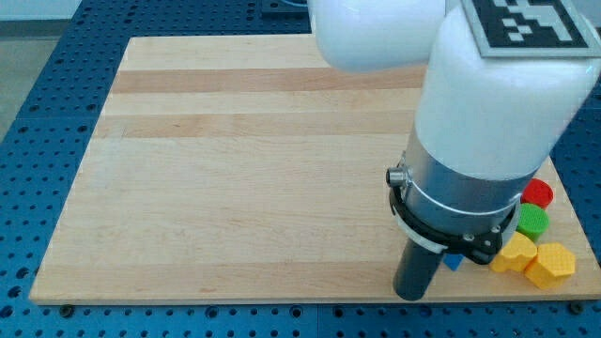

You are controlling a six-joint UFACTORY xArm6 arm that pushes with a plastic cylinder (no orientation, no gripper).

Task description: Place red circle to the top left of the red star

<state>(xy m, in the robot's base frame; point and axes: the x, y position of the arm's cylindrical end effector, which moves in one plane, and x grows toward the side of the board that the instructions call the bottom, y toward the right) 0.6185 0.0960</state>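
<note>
Approach step, I judged. My tip point(410, 294) sat near the counter point(235, 188) bottom edge, left of the block cluster. Red circle point(538, 193) lay at right edge, above green block point(532, 221). No end effector jaws to report. Red star hidden; next needed locating it.

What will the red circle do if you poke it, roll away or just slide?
Probably just slide: the red circle seems to lie flat on the smooth wooden board. It looks small, so likely light. It may bump the green block right beside it. My tip isn't touching it.
</note>
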